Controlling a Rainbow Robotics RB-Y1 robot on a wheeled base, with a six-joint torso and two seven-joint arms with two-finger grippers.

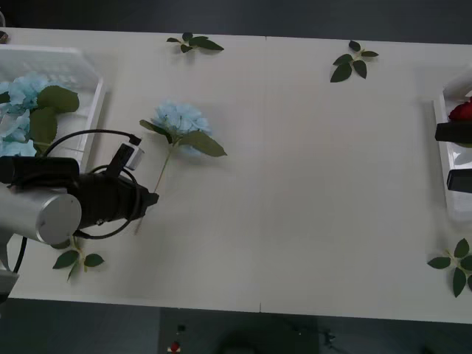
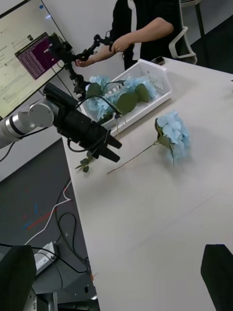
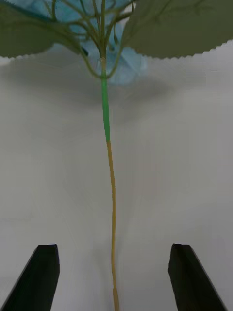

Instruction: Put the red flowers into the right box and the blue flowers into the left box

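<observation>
One blue flower (image 1: 179, 119) is lying flat on the white surface (image 1: 310, 192), its pale head pointing away from the left claw (image 1: 150, 200) and its thin stem (image 3: 112, 204) running back toward it. The left claw is standing just at the stem's lower end, its two black fingers (image 3: 42, 277) spread apart, one on either side of the stem and not touching it.

Beyond the left claw's outer side, the left box (image 1: 82, 81), a white slotted basket, is resting on the surface. Blue flowers with large green leaves (image 1: 22, 107) are lying inside it. In the right wrist view the same basket (image 2: 150, 80) is sitting past the loose flower (image 2: 173, 133), well filled with blue heads and leaves.

The right claw (image 1: 459, 155) is positioned far across the surface from the left claw, over the right box (image 1: 445, 173), a white bin partly in view. A red bloom (image 1: 462, 110) is showing inside that bin, just beside the right claw. The right claw's fingers (image 2: 219, 274) are standing apart, holding nothing.

Loose green leaf sprigs (image 1: 352, 62) are lying scattered on the surface; one sprig (image 1: 77, 259) is sitting close beneath the left arm.
</observation>
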